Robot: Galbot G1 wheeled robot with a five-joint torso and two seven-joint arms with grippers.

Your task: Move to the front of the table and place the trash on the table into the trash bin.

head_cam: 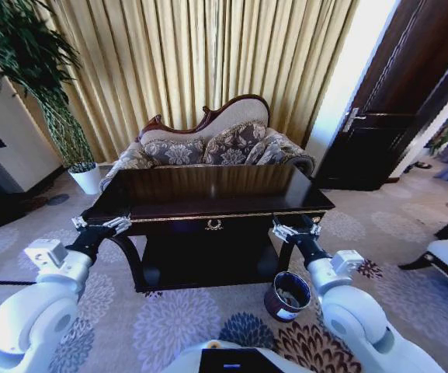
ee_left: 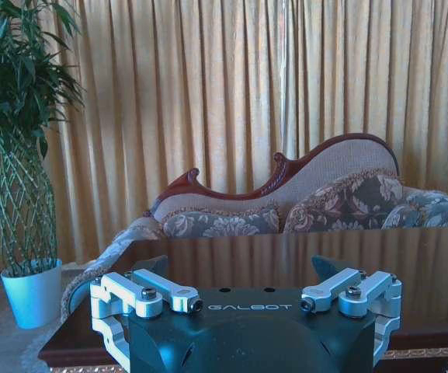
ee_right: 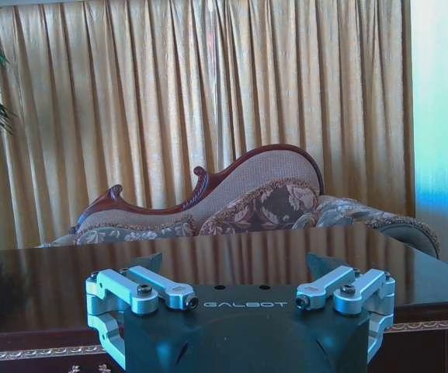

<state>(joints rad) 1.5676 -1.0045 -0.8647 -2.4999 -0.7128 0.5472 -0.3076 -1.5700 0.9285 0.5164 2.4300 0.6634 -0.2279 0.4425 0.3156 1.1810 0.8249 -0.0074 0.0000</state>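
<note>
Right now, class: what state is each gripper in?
Left gripper: open, holding nothing, at the table's left front corner.
Right gripper: open, holding nothing, at its right front corner.

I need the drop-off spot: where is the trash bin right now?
In the head view the trash bin stands on the carpet by the table's front right leg, just below the right gripper.
</note>
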